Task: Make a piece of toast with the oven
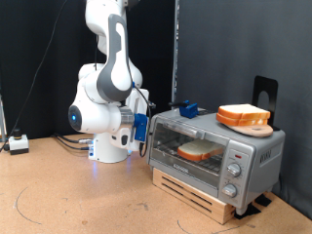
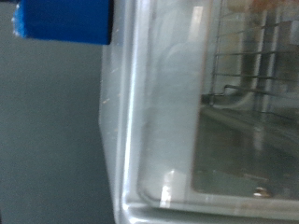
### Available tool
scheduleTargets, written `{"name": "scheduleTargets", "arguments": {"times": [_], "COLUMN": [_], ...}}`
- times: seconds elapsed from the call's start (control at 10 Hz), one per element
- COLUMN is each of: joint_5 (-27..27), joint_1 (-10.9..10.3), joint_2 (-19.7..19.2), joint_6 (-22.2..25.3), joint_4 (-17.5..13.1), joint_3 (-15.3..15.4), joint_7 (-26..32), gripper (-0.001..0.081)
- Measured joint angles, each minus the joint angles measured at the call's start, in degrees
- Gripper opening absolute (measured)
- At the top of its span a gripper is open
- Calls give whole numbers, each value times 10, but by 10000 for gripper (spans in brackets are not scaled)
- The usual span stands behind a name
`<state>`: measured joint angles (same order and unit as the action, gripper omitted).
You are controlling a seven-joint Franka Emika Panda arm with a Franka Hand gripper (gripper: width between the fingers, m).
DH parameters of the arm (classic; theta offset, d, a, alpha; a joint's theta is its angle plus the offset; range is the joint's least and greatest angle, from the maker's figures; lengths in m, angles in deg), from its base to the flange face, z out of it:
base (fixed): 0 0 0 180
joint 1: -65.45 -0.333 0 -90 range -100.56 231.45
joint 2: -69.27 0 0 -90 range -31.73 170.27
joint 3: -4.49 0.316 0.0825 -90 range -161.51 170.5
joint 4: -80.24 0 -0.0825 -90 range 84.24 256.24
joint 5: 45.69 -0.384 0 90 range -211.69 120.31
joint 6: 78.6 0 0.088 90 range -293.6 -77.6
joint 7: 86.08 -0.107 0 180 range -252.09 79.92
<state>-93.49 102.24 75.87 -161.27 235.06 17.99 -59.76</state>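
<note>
The silver oven [image 1: 216, 154] stands on the exterior view's right, on a low wooden crate. Its glass door looks closed, and the piece of toast [image 1: 198, 151] lies on the rack behind the glass. My gripper [image 1: 143, 127] hangs against the oven's left end, level with the door's upper edge. Nothing shows between its fingers. The wrist view is blurred and very close: it shows the oven's [image 2: 149, 121] silver casing and glass with the wire rack [image 2: 248, 65] behind. No fingers appear there.
A stack of bread slices [image 1: 244, 116] sits on a board on the oven's roof, with a small blue block [image 1: 187, 109] [image 2: 61, 21] beside it. Two knobs [image 1: 234, 172] run down the oven's right front. A white box [image 1: 18, 143] with cables lies at the far left.
</note>
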Motion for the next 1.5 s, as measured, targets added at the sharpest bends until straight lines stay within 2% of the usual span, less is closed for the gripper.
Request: {"name": "scheduleTargets", "arguments": {"times": [0.3, 0.5, 0.7, 0.9, 1.0, 1.1, 1.3, 1.5], "joint_5": [31, 58, 59, 48, 7, -29, -69, -67], "joint_1": [27, 43, 56, 56, 54, 51, 45, 31], "joint_2": [-10, -27, -50, -52, -58, -69, -98, -123], "joint_6": [-41, -50, -68, -58, -56, -51, -28, -38], "joint_4": [-25, -51, -70, -73, -80, -92, -125, -160], "joint_3": [-20, -36, -48, -46, -42, -35, -18, 1], "joint_7": [-53, -63, -63, -61, -57, -60, -79, -119], "gripper": [809, 809, 809, 809, 809, 809, 809, 809]}}
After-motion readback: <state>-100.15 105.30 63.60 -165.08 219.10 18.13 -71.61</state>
